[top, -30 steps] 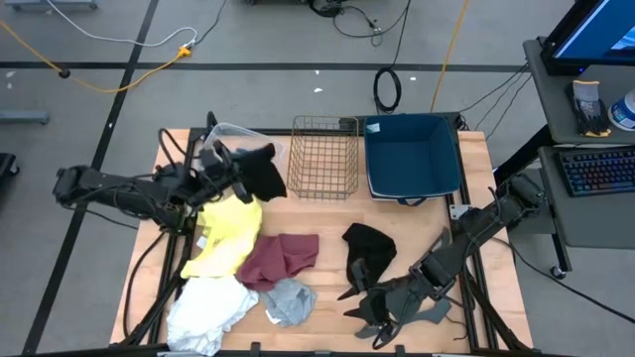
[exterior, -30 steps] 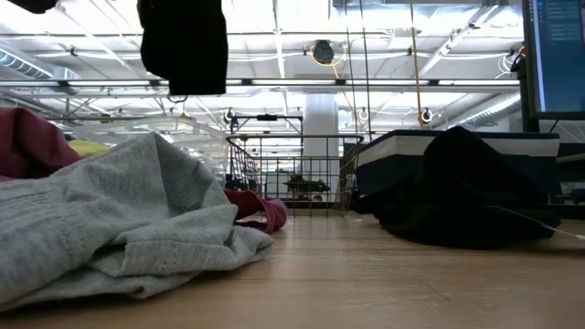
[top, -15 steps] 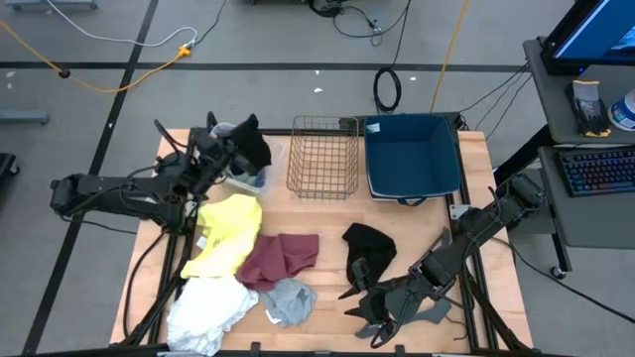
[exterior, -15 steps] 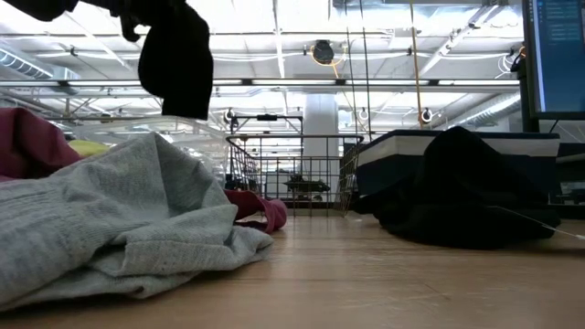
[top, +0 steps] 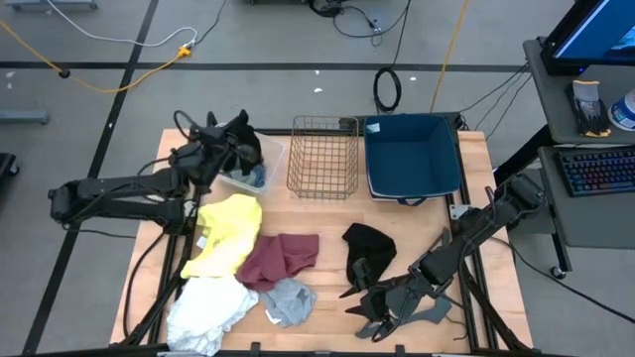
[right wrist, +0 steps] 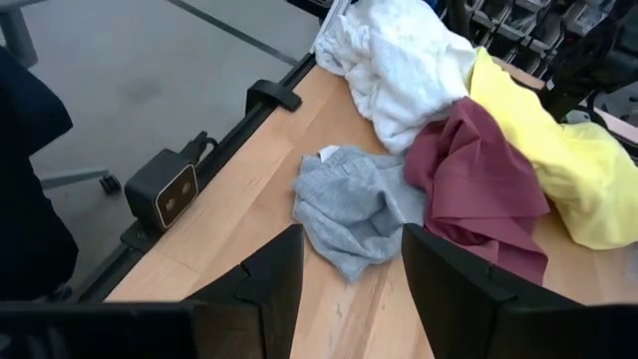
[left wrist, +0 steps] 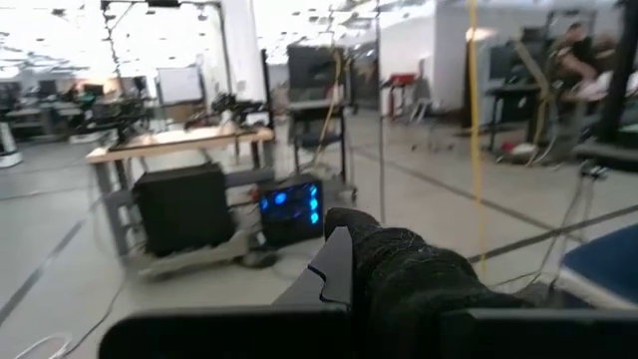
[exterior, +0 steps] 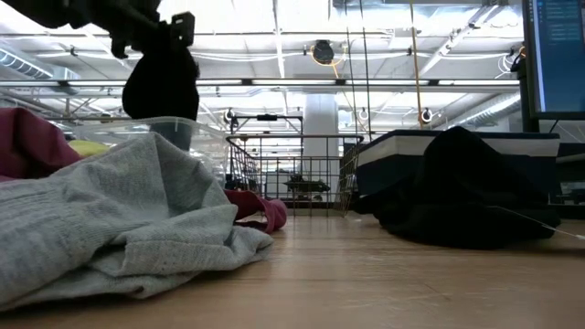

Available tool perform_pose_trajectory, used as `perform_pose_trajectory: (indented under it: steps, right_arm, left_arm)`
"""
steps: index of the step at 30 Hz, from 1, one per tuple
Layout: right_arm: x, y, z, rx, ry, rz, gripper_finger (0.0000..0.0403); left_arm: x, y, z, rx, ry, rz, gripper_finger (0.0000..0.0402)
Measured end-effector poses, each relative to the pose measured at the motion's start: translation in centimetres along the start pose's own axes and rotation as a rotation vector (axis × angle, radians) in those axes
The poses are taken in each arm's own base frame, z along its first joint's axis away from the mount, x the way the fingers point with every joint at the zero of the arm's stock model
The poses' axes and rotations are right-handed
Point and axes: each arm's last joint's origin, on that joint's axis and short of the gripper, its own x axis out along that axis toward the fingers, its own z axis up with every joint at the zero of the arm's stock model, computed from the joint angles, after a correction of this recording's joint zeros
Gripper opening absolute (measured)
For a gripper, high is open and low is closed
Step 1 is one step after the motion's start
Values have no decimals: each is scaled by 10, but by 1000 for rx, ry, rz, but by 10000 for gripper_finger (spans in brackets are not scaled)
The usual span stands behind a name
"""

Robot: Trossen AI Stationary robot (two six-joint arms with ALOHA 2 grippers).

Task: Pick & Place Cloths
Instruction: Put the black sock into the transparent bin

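step: left gripper (top: 236,142) carries a black cloth (top: 248,145) over the clear bin (top: 260,171) at the far left of the table (top: 327,223); judged, a drop-in is due.
left grip: fingers together, clamped on the black cloth; in the low view it hangs as a dark bundle (exterior: 162,84) just above the bin rim (exterior: 174,122).
how to do it well: judged, lower until most of the fabric sits inside the walls, then let go, so no tail drapes over the rim; a grey-blue cloth (top: 255,177) already lies inside, so aim for the free part.
right gripper (top: 369,319): waits at the near right, fingers apart (right wrist: 269,279), holding nothing, facing the grey cloth (right wrist: 357,206).
other cloths: yellow (top: 226,233), maroon (top: 282,258), white (top: 207,308) and grey (top: 290,300) lie in a heap at near left; a second black one (top: 368,249) lies right of centre.
other bins: wire basket (top: 324,157) and blue tub (top: 414,157) at the far edge.
change: a second ago the held cloth hung over the right and front part of the bin; it has since swung left and dropped lower over the bin. right arm and the heap unchanged.
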Motion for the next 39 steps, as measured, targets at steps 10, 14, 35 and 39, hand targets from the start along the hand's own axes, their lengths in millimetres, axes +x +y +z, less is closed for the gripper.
perform_pose_trajectory:
  steps: [10, 14, 35, 39]
  right_arm:
    - [1, 0, 0, 10, -30, -2, 160]
    - [1, 0, 0, 10, -29, -2, 160]
    - [1, 0, 0, 10, -29, -4, 156]
    - [1, 0, 0, 10, -29, -4, 155]
  left_arm:
    - [18, -3, -25, 88, 127, 53, 0]
    - [23, -8, -36, 114, 177, 8, 0]
    - [31, 4, -74, 102, 515, -180, 0]
    - [34, 10, -76, 17, 557, -187, 0]
